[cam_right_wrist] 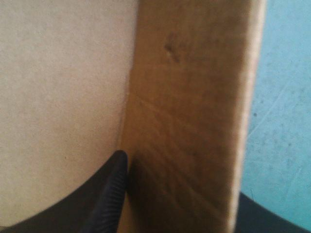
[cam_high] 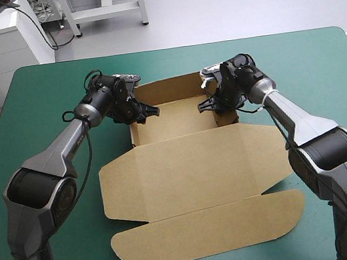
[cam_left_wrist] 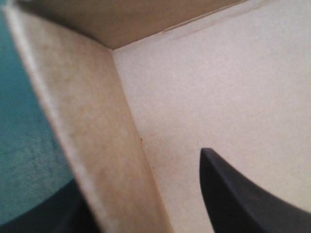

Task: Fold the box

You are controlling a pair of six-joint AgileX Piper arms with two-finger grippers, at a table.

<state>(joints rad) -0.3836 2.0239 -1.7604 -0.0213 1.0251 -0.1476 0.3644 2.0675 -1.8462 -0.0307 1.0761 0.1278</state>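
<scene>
Robot arms work a half-made carton: the teal-green bench (cam_high: 315, 59) carries the brown box (cam_high: 168, 199) at its middle. The lid (cam_high: 196, 171) lies flat toward the near edge, with its rounded tuck flap (cam_high: 209, 235) nearest the robot. The tray (cam_high: 178, 117) stands beyond the lid, its back and side walls raised.

Both arms reach in from either side to the tray's short ends, apparently to pin the side walls upright so the folded board does not spring flat.

The left wall (cam_left_wrist: 97, 145) runs between the fingers of the left tool (cam_high: 150, 112). Its inner finger (cam_left_wrist: 252, 199) is inside the tray and the other is outside, over the bench. A strip of tray floor shows between the inner finger and the board, so this tool reads as parted, astride the wall rather than pinching it.

The right wall (cam_right_wrist: 189, 121), doubled over and thick, sits in the right tool (cam_high: 205, 105). That tool's inner finger (cam_right_wrist: 104, 194) touches the crease where wall meets floor, and its outer one stands off the far face, a parted grip astride the board.

The lid lies unfolded, so the job looks about midway.
</scene>
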